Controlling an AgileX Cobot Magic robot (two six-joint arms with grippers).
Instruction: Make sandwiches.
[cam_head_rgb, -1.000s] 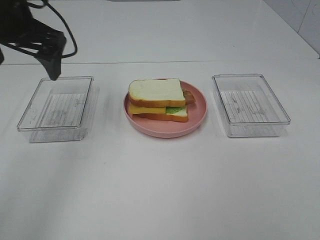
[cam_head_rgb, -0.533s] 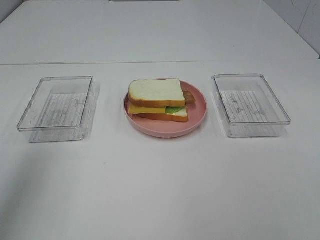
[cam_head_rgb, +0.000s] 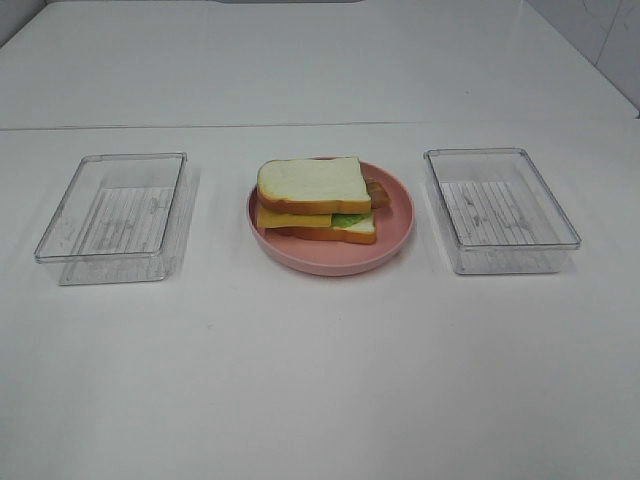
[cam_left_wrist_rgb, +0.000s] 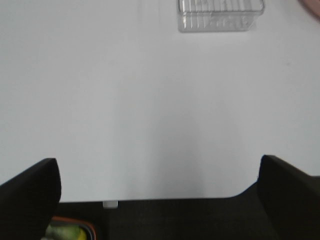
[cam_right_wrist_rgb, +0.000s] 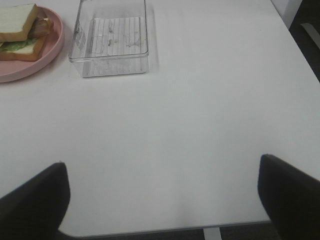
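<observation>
One sandwich (cam_head_rgb: 315, 195) sits on the pink round plate (cam_head_rgb: 395, 238) in the middle of the table: two brown-crusted white slices with yellow cheese, green lettuce and reddish-brown bacon between them. It also shows in the right wrist view (cam_right_wrist_rgb: 20, 22). Neither arm shows in the exterior high view. My left gripper (cam_left_wrist_rgb: 157, 167) is open and empty over bare table near the front edge, far from the plate. My right gripper (cam_right_wrist_rgb: 161, 167) is open and empty over bare table near the front right edge.
An empty clear plastic tray (cam_head_rgb: 115, 215) stands left of the plate and another (cam_head_rgb: 500, 208) stands right of it. The left tray (cam_left_wrist_rgb: 220, 12) and right tray (cam_right_wrist_rgb: 112, 40) show in the wrist views. The table's front edge (cam_left_wrist_rgb: 165, 201) is close under the left gripper.
The left arm, above the left tray's far corner one second ago, has pulled out of the exterior high view. The sandwich, plate and trays have not moved.
</observation>
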